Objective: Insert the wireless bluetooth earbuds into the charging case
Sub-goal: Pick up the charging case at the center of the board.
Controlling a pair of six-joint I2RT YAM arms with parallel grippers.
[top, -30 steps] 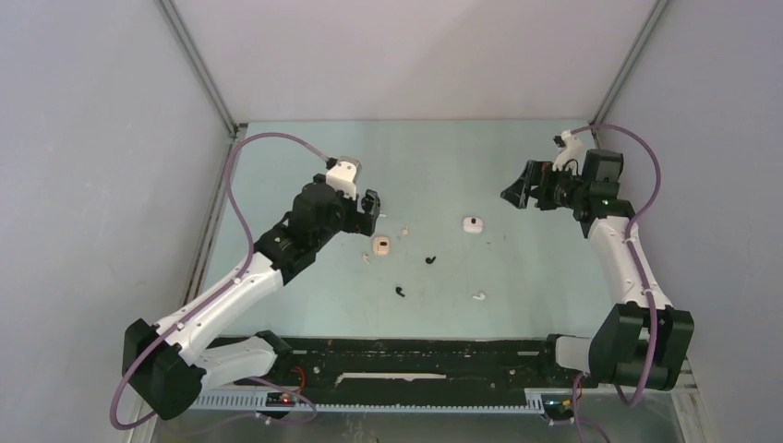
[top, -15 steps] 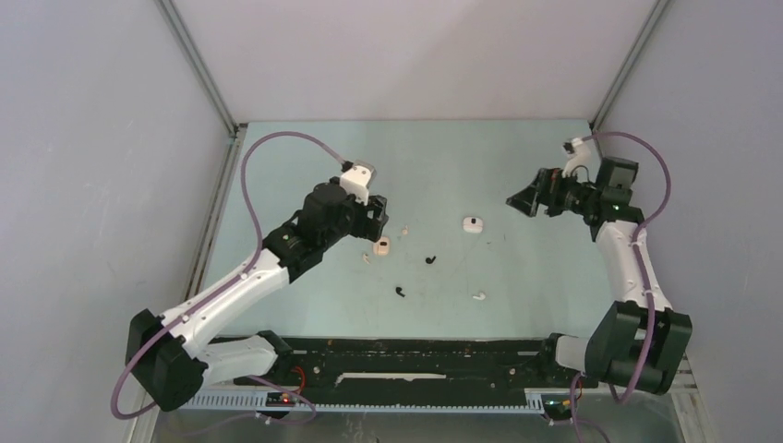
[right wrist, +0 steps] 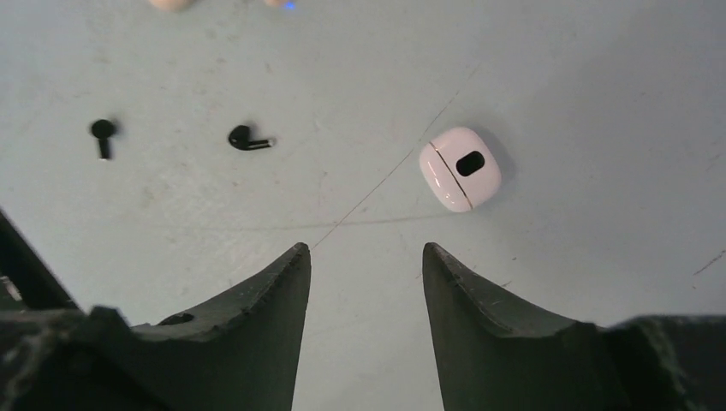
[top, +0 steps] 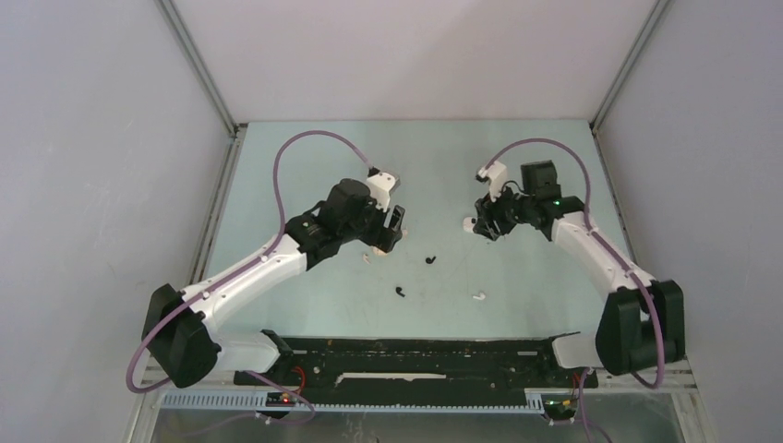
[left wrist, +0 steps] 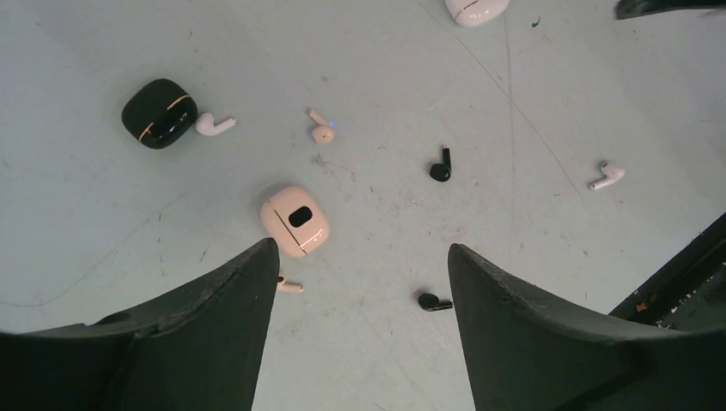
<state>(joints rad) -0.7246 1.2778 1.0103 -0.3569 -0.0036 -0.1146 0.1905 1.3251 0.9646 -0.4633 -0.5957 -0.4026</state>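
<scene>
In the left wrist view a pink charging case [left wrist: 294,221] lies just ahead of my open left gripper [left wrist: 362,248]. A pale earbud [left wrist: 289,286] sits by its left finger and a black earbud [left wrist: 434,301] by its right finger. Farther off lie a black case [left wrist: 159,113], a white earbud [left wrist: 214,125], a pink earbud [left wrist: 322,130], another black earbud [left wrist: 441,167] and a white earbud [left wrist: 606,176]. My right gripper [right wrist: 365,248] hovers with its jaws apart and empty. A white case [right wrist: 460,169] lies ahead and slightly right of it. Two black earbuds [right wrist: 248,139] [right wrist: 102,133] lie to its left.
From above, the left gripper [top: 392,231] and right gripper [top: 482,224] face each other over the middle of the pale green table [top: 305,175]. Grey walls close in the back and sides. A black rail [top: 415,355] runs along the near edge.
Both arms swung in toward the table's middle. The right gripper came left to the white case and its jaws narrowed. The left gripper moved right over the pink case.
</scene>
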